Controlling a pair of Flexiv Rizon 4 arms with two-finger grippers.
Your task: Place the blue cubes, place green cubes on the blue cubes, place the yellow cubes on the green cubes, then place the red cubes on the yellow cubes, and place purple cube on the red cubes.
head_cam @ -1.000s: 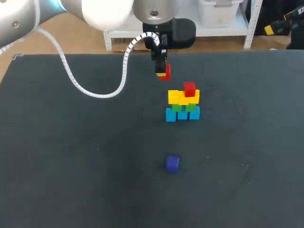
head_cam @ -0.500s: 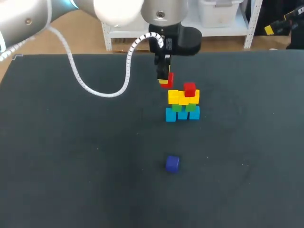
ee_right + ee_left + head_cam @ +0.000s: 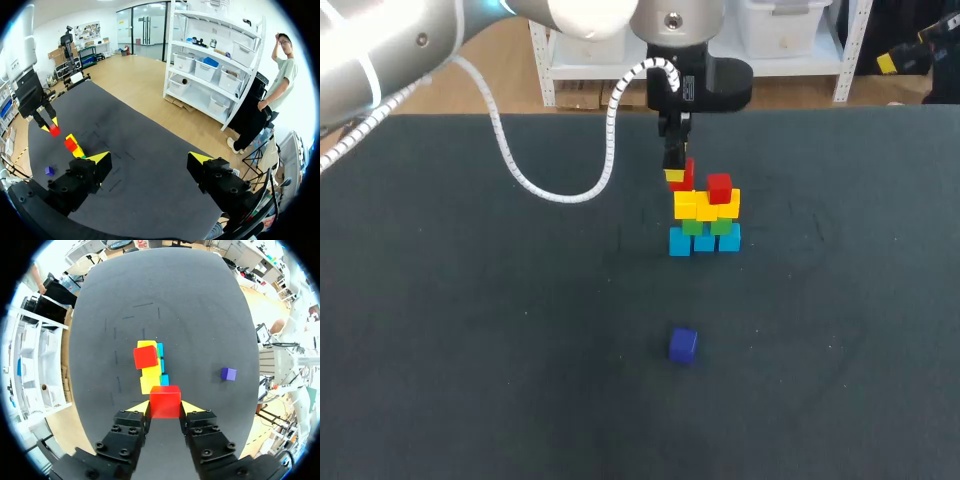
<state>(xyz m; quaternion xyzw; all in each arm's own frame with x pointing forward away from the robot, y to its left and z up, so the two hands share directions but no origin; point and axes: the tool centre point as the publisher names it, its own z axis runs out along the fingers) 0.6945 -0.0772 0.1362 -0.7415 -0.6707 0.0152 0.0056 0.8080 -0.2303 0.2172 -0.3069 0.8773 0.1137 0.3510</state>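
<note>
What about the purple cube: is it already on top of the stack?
No, the purple cube lies alone on the table, well apart from the stack of cubes.

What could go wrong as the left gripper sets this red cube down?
1. The held red cube in the left gripper hangs close beside the placed red cube; lowering it could knock that one off.
2. The free spot on the yellow cubes looks small; an off-centre release might let the held red cube fall off.
</note>
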